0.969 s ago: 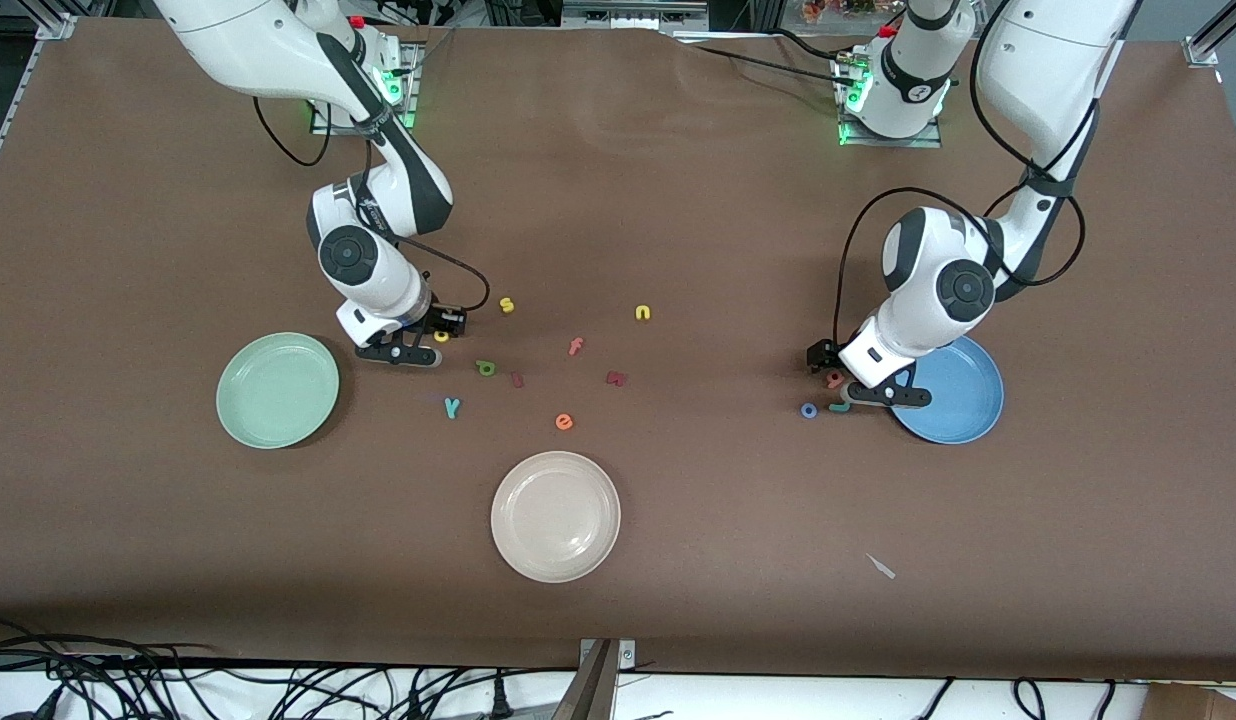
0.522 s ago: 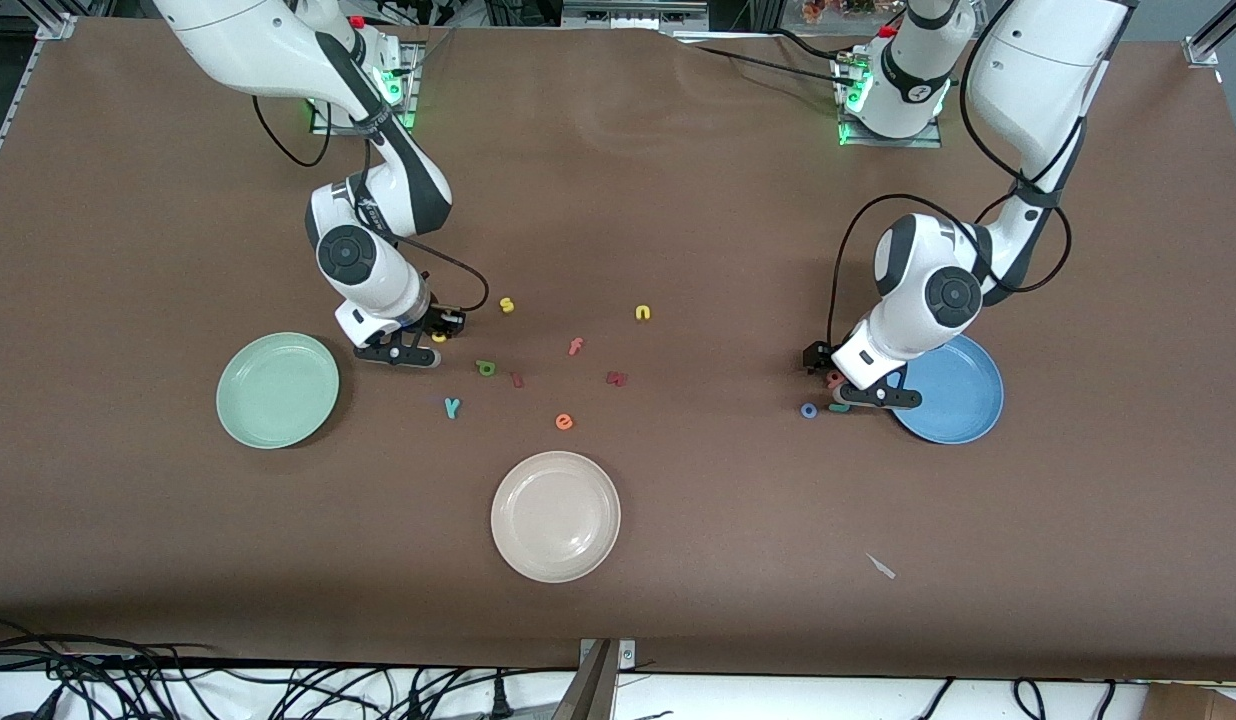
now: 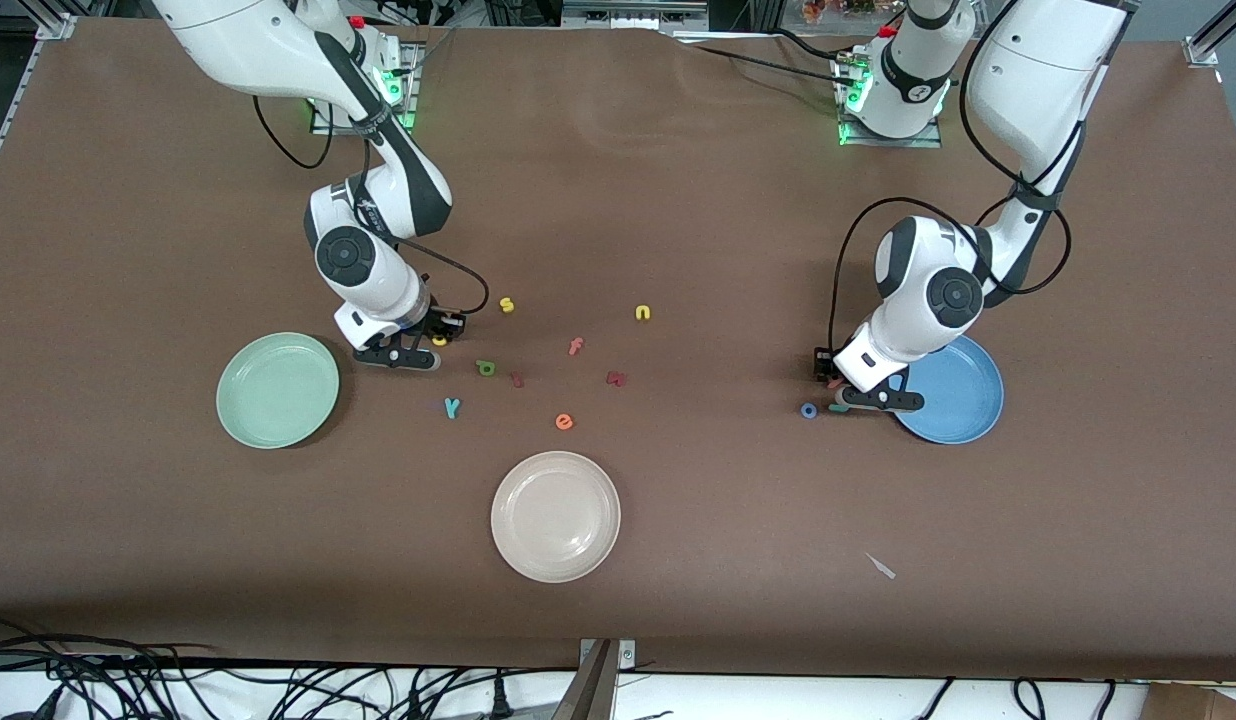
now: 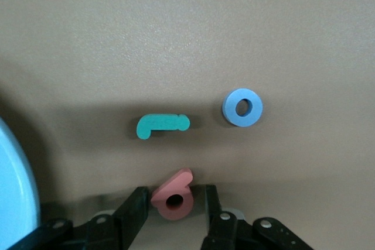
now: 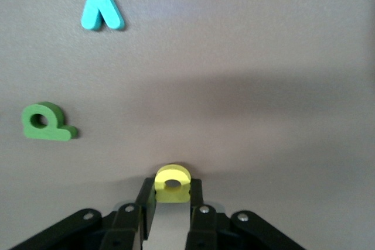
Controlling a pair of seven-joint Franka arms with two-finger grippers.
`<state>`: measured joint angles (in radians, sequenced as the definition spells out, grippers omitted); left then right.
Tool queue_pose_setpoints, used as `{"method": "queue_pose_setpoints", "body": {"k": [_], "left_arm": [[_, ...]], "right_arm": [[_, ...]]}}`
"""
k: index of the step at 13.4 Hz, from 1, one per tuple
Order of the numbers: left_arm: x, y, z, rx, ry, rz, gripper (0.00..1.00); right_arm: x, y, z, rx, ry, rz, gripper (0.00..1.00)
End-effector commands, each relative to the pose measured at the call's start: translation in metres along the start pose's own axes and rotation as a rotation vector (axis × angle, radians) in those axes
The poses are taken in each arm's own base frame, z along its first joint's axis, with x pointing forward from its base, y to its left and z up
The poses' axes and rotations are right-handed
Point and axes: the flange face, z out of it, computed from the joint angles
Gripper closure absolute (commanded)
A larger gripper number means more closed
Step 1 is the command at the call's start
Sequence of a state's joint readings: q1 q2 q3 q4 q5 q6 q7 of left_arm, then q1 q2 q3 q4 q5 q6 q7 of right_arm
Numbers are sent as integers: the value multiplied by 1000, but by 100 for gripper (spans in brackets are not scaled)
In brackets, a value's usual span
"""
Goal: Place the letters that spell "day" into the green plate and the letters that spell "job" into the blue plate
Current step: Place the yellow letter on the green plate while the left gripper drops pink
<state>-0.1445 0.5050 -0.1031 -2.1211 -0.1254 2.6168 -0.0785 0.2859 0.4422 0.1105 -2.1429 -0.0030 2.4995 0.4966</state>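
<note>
Brown tabletop: right pincer (image 5: 171, 203) clamps yellow "a" (image 5: 172, 183); left pincer (image 4: 174, 209) brackets red-pink "b" (image 4: 174, 195), grip unclear.

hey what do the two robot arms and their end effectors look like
Both arms are glossy white with dark grey bands and round dark caps at the joints. A black cable loops along each forearm. The bases glow green, with a red button beside each. The left end effector and the right end effector are black, each with two slim flat fingers and silver screws on the mounts.
</note>
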Motion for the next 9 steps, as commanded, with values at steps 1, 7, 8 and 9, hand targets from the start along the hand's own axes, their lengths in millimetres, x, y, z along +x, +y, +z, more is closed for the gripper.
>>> {"method": "queue_pose_setpoints", "body": {"k": [1,7,8,9], "left_arm": [[2,3,4,-10,8,3,53],[4,4,-1,-11,15,9,95],[7,6,-14,-13,35,10,95],[10,6,-33,-15,60,11,96]], "right_arm": [[26,8,-27,-33,-35,-4,85],[64,89,-51,-81,-54,-197,85],[70,106,-51,-88,-56,-228,85],[74,123,-52,-95,-56,-264,85]]}}
